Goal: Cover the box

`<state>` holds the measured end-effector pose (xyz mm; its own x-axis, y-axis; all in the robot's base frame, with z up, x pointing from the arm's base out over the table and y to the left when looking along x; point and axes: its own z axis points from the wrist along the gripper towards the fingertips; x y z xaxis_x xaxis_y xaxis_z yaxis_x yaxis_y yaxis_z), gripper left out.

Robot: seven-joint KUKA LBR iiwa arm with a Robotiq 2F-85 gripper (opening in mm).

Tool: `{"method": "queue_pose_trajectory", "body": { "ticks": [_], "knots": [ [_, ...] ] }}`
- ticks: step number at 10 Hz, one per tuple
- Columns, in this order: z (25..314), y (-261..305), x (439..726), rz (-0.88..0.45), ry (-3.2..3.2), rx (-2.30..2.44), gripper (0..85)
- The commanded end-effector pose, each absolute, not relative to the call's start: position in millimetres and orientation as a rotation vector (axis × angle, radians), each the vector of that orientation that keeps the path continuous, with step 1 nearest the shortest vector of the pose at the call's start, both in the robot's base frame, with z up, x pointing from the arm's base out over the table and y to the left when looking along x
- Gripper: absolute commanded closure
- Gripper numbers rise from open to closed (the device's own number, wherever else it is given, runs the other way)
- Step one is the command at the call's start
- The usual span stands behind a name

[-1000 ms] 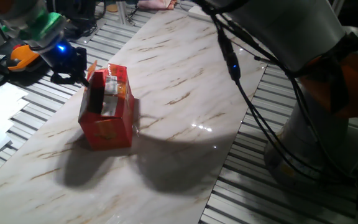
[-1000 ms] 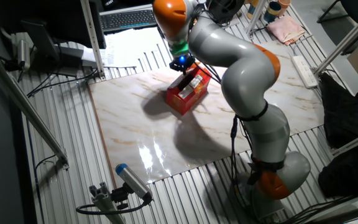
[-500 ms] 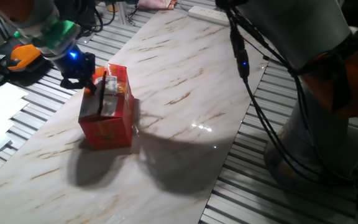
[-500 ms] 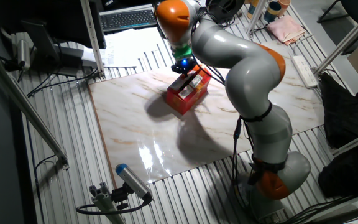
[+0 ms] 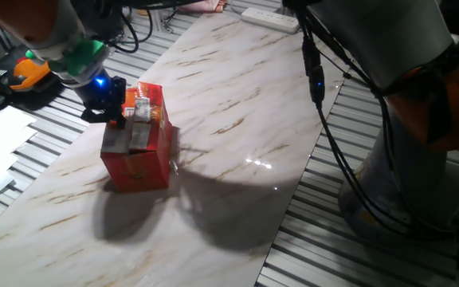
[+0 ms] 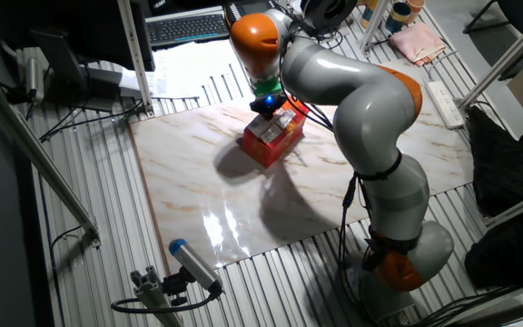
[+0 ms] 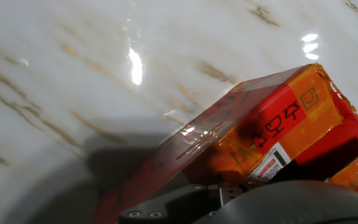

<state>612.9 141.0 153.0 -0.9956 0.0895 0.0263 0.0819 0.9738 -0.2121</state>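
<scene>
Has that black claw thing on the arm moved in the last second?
Yes. In one fixed view the gripper has slid right from beside the box to over its rear top edge, pressing the flap that stood up down toward flat.

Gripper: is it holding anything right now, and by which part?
Cannot tell. The gripper sits at a top flap of the box, but no view shows its fingers closed on it.

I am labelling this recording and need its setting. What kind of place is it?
Probably a robotics lab or workshop. A large grey and orange robot arm works over a marble-patterned board on a slatted metal bench, with a black computer keyboard behind and loose black cables around.
</scene>
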Motion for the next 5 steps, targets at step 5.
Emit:
{"method": "queue_pose_trajectory", "body": {
  "ticks": [5],
  "knots": [
    [144.8,140.4,615.6,0.310,-3.093,-0.138,85.0]
  ]
}}
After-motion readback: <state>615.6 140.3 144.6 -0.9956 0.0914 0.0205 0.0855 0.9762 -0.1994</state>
